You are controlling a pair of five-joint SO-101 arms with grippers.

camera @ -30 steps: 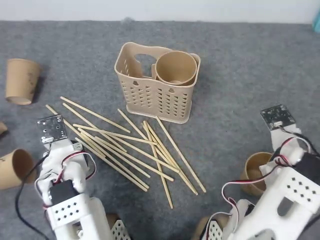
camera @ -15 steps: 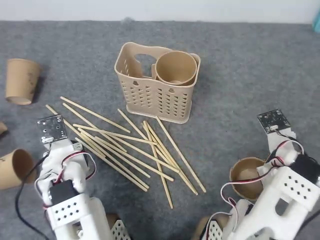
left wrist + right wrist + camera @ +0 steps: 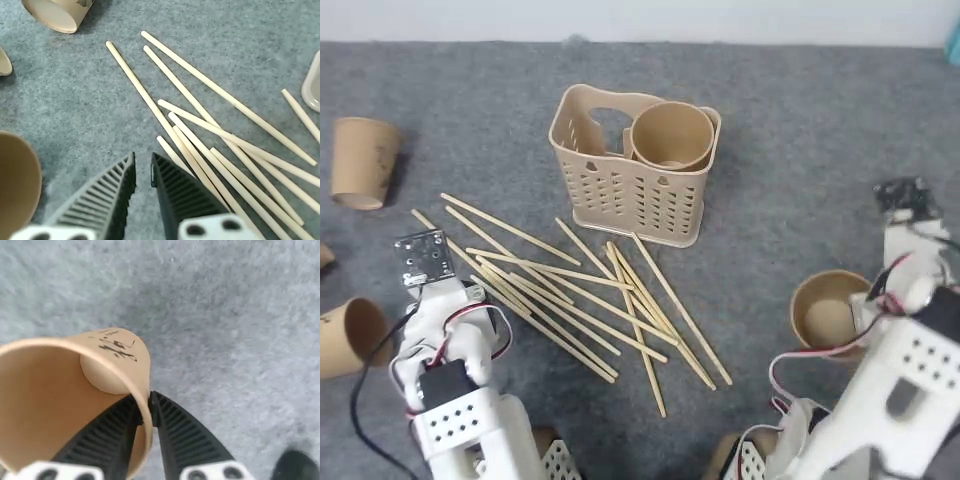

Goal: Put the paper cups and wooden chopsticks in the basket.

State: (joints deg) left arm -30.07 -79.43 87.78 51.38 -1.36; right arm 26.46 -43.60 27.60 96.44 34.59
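**Two arms at a grey counter: the right tool has raised a paper cup, the left tool is idle over the chopsticks**

One held cup [image 3: 828, 310] is in the right tool [image 3: 144, 399]. The jaws are squeezed narrow on the cup's wall at the rim, one jaw inside and one outside. In the high view the cup's mouth faces up. It is at the near right of the counter [image 3: 790, 150], well apart from the basket [image 3: 635, 190]. A second ago this cup sat closer to the arm's base, half hidden under the arm. Now it is farther out and more of its rim shows. The right arm's wrist has also swung toward the far right edge.

The basket, tan with slotted walls, stands upright at the middle of the counter's far side. A second cup [image 3: 672, 135] stands upright inside it, in the right half as the high view shows it. Neither has shifted.

Many wooden chopsticks [image 3: 570, 290] lie flat in a loose, crossing fan just in front of the basket, between the two arms. None has moved.

The left tool [image 3: 142, 156] hovers low over the left end of that fan. Its jaws are almost together, with only a slit between them, and they grip nothing. It is where it was a second ago.

Two more cups lie on their sides at the left. A far cup [image 3: 362, 160] is near the counter's left edge. A near cup [image 3: 350, 338] is just beside the left arm, with its mouth turned toward the arm.
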